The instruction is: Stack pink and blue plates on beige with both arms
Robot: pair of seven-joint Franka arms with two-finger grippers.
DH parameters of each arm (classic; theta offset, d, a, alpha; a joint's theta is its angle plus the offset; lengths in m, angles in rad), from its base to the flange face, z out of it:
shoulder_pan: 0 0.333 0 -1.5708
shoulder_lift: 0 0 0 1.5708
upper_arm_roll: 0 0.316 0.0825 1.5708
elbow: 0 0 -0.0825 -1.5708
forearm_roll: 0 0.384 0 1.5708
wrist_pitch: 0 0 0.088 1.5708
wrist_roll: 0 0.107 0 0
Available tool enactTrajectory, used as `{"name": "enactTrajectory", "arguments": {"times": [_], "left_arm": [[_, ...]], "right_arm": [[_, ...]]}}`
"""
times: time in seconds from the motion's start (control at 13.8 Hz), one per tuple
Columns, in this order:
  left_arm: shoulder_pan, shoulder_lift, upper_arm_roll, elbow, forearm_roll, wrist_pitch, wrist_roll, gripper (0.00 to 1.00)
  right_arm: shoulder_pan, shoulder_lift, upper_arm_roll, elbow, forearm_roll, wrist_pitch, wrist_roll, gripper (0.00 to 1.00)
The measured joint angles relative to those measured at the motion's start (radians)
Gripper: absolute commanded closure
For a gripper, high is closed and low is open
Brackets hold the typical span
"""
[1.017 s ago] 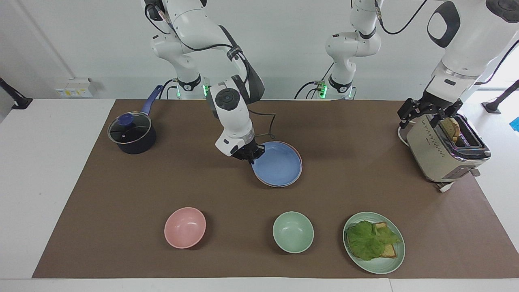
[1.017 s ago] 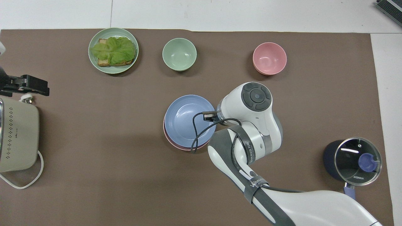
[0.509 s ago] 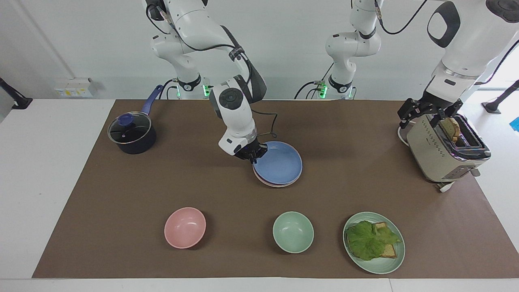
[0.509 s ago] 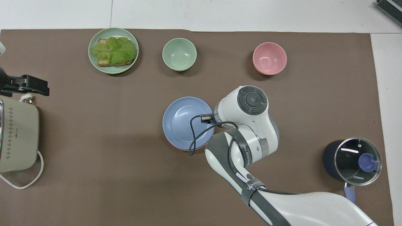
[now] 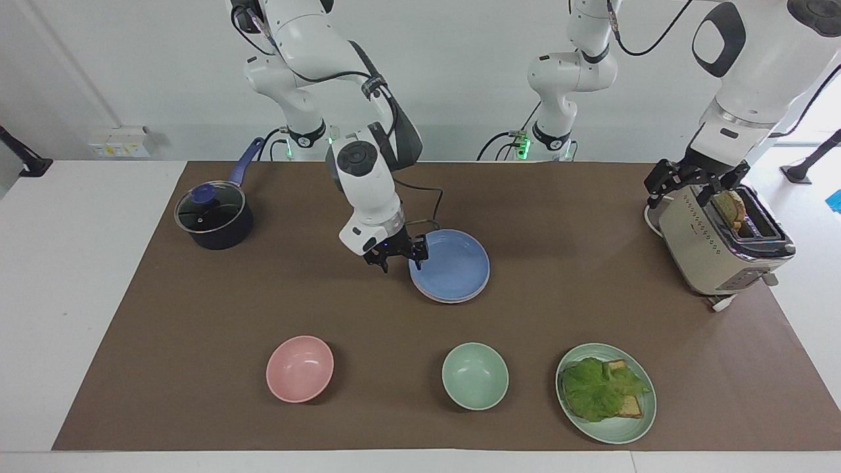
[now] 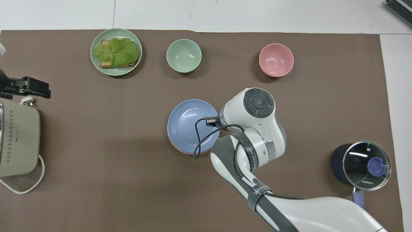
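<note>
The blue plate [image 5: 456, 266] [image 6: 186, 124] lies flat on the pink plate [image 5: 449, 300] [image 6: 175, 148] at the middle of the mat; only a thin pink rim shows under it. The beige plate is hidden. My right gripper [image 5: 401, 257] is open at the blue plate's edge toward the right arm's end, one fingertip [image 5: 419, 253] over the rim and the other off the plate, holding nothing. In the overhead view its own wrist covers it. My left gripper [image 5: 696, 180] [image 6: 30, 88] waits open over the toaster, empty.
A beige toaster [image 5: 719, 246] with bread in a slot stands at the left arm's end. A dark pot with a glass lid [image 5: 213, 217] sits at the right arm's end. Farther from the robots lie a pink bowl [image 5: 299, 368], a green bowl [image 5: 474, 376] and a green plate with lettuce and bread [image 5: 606, 393].
My right gripper has opened and let go of the blue plate, which has settled from a tilt to lie flat on the pink one. The left arm has not moved.
</note>
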Motion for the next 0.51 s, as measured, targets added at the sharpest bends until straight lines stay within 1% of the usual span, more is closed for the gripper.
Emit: {"name": "enactTrajectory", "arguments": {"times": [0.15,0.29,0.51], "left_arm": [[0.0,0.0,0.0,0.0,0.0,0.0,0.0,0.0],[0.0,0.0,0.0,0.0,0.0,0.0,0.0,0.0],[0.0,0.0,0.0,0.0,0.0,0.0,0.0,0.0]], "right_arm": [[-0.042,-0.028,-0.003,0.016,-0.088,-0.024,-0.001,0.0],[-0.083,-0.072,-0.005,0.026,-0.174,-0.076,-0.001,0.0],[-0.136,-0.136,-0.006,0.058,-0.198,-0.19,-0.001,0.0]]}}
